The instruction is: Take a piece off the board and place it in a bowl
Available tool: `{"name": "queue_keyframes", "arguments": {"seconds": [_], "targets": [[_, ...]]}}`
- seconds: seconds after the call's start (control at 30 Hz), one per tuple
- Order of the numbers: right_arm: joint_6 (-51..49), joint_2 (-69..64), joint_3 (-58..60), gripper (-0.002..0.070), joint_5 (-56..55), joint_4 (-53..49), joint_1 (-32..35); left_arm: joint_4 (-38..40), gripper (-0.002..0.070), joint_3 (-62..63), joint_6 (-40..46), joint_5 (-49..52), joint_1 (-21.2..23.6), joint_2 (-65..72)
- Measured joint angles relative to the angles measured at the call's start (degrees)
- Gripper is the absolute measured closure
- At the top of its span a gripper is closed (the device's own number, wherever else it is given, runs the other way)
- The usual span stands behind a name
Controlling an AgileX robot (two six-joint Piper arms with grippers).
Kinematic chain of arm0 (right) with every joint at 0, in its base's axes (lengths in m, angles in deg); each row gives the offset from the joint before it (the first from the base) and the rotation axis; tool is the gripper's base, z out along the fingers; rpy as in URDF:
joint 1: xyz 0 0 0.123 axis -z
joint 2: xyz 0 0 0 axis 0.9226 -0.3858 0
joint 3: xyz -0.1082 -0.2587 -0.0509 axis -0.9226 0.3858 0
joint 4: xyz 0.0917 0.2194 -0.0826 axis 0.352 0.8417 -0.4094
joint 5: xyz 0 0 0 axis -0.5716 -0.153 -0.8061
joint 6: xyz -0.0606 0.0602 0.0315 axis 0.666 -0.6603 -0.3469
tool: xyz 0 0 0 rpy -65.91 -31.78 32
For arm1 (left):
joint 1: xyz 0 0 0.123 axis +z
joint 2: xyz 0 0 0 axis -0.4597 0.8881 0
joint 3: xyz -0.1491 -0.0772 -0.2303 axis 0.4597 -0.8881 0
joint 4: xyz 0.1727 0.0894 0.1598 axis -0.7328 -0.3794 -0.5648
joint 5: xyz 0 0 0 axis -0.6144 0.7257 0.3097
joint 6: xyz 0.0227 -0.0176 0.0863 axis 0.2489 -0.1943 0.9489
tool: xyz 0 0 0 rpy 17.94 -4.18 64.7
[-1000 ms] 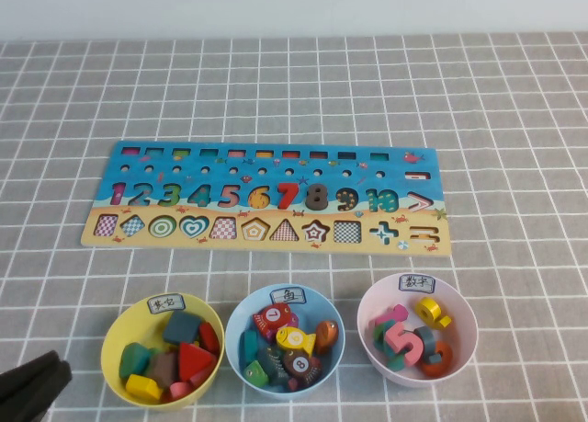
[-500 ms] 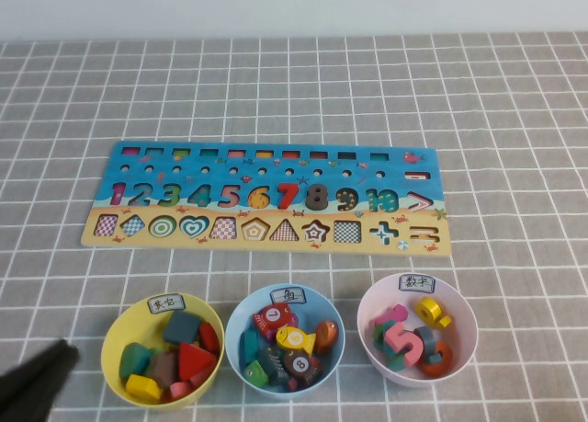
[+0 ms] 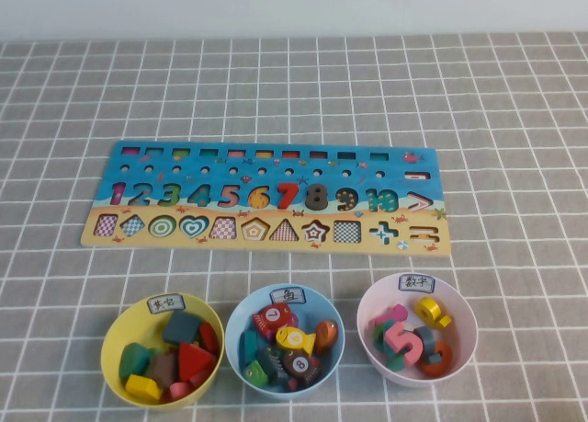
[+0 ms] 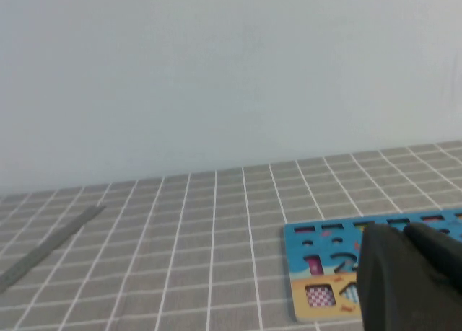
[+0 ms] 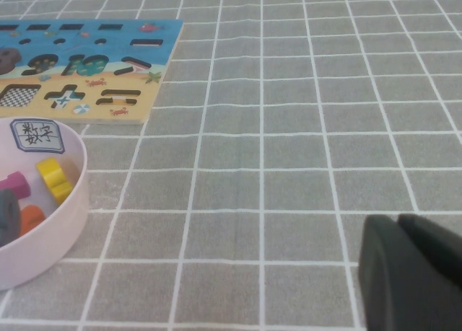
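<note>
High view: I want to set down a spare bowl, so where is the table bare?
Bare grey checked cloth lies beyond and right of the long wooden puzzle board, and in the strip between the board and the bowls. The near edge is crowded: yellow bowl, light blue round plastic bowl, pink bowl. Left hand and right hand appear only in wrist views.

Red fish piece (image 3: 274,320) in blue bowl (image 3: 241,313), board (image 3: 138,233) beyond

a bare test-bench setup: grey checked tablecloth (image 3: 514,100) against a plain pale wall (image 4: 216,71), with hand-labelled sorting bowls.
</note>
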Motion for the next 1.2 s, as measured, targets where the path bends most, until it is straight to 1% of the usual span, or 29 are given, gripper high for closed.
{"name": "queue_keyframes", "arguments": {"seconds": [0.17, 0.3, 0.43, 0.57, 0.7, 0.8, 1.2], "targets": [[0.0, 0.0, 0.0, 0.0694, 0.0, 0.0, 0.0, 2.07, 0.0675, -0.43, 1.19, 4.93, 0.0, -0.13], [0.0, 0.0, 0.0, 0.0694, 0.0, 0.0, 0.0, 5.64, 0.0675, -0.43, 8.11, 9.47, -0.11, -0.13], [0.0, 0.0, 0.0, 0.0694, 0.0, 0.0, 0.0, 6.21, 0.0675, -0.43, 11.05, 14.52, -0.21, -0.13], [0.0, 0.0, 0.0, 0.0694, 0.0, 0.0, 0.0, 6.42, 0.0675, -0.43, 11.74, 18.6, -0.09, -0.13], [0.0, 0.0, 0.0, 0.0694, 0.0, 0.0, 0.0, 6.42, 0.0675, -0.43, 11.87, 20.74, 1.45, -0.13], [0.0, 0.0, 0.0, 0.0694, 0.0, 0.0, 0.0, 6.42, 0.0675, -0.43, 11.96, 22.76, 1.71, -0.13], [0.0, 0.0, 0.0, 0.0694, 0.0, 0.0, 0.0, 6.42, 0.0675, -0.43, 12.01, 23.18, 1.71, -0.13]]}}
